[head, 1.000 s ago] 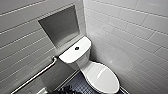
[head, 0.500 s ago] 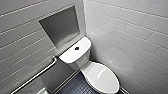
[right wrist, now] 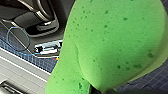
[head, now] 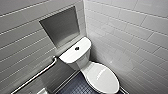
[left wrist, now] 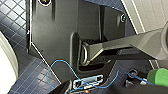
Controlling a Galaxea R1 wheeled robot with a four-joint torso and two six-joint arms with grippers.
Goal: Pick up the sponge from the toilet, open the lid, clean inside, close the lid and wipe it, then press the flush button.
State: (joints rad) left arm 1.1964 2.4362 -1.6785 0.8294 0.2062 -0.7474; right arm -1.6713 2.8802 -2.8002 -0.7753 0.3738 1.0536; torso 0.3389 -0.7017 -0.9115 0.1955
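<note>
The sponge (right wrist: 110,45) sits pressed right against the right gripper (right wrist: 94,90). It hangs clear above the floor (right wrist: 150,82), so I judge the gripper to be clamped on it, though its fingers are hard to make out. Below the hand lie dark blue tiles, and the robot's own base is close beside it. Whether the left gripper is open or closed I cannot tell.

Farther from the hand stands the toilet (head: 82,62), well apart from both arms. The lid (head: 102,78) is down flat over the bowl and nothing lies on it. Beyond it, the button (head: 77,48) sits in the middle of the tank top, with a niche (head: 61,26) in the wall behind and a rail (head: 37,75) off to the side.

With the sponge off the toilet and the lid not yet raised, the pick-up looks done and the lid-opening step is in hand. That move calls for bringing an arm within reach of the toilet. A gripper must then catch the lid's front edge and swing it up against the tank, without letting the sponge drop.
</note>
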